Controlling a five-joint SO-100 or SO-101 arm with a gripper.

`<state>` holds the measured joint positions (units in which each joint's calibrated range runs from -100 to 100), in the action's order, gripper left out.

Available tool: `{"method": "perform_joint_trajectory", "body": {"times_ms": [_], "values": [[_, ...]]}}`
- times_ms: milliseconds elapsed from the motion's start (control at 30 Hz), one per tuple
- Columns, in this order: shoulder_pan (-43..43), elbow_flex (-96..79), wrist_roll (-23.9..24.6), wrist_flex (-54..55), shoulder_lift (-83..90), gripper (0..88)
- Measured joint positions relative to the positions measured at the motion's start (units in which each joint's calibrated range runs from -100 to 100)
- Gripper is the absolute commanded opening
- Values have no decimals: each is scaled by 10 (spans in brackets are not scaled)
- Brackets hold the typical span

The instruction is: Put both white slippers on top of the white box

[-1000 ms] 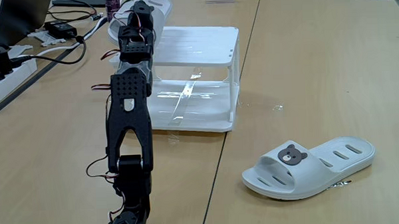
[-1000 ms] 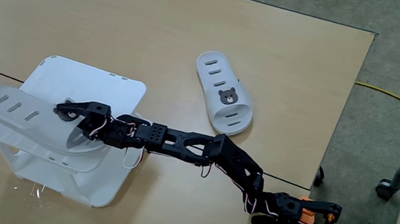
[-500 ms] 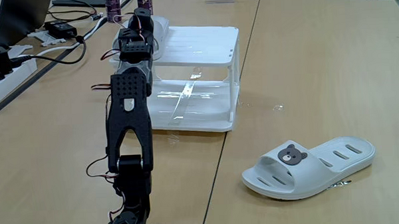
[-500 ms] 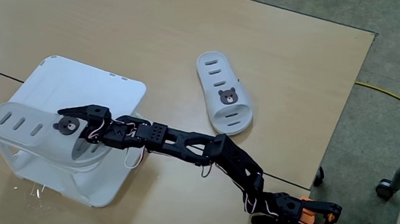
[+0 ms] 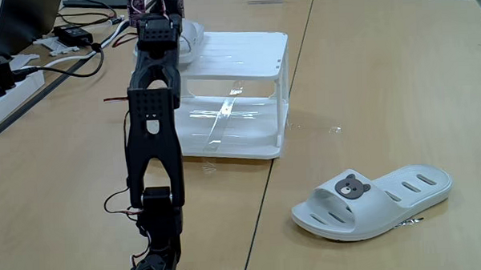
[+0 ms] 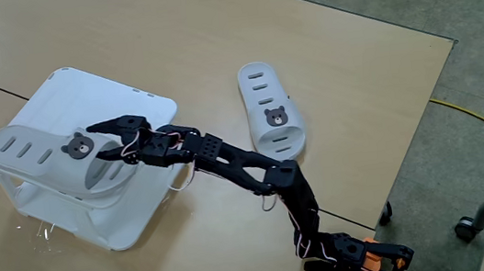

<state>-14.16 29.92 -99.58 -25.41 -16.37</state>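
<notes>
Slipper one [image 6: 51, 159] lies on the smooth top of the box [image 6: 141, 106], toward the left edge in the high fixed view, bear badge up, its heel end overhanging the box edge. In the low fixed view only a sliver of it [image 5: 190, 34] shows behind the arm. Gripper [image 6: 106, 141] sits above the strap end of this slipper, fingers spread apart and holding nothing; whether a fingertip touches the strap cannot be told. Arm [image 5: 152, 138] reaches from its base at the table edge across to the box. Slipper two [image 5: 371, 201] rests on the table [image 5: 383, 82], well apart from the box, sole down, badge up. Cables and a power strip [image 5: 6, 79] lie at the far left of the low view.
</notes>
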Motion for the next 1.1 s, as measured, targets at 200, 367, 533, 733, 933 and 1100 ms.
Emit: {"method": "perform_joint_trajectory", "body": {"times_ms": [200, 367, 533, 733, 933, 1100], "values": [[0, -238, 0, -2, 176, 262], [0, -453, 0, -2, 361, 262], [0, -572, 0, -2, 547, 254], [0, -580, 0, 27, 606, 16], [0, -608, 0, 306, 581, 7], [26, -690, 0, 660, 578, 7]]}}
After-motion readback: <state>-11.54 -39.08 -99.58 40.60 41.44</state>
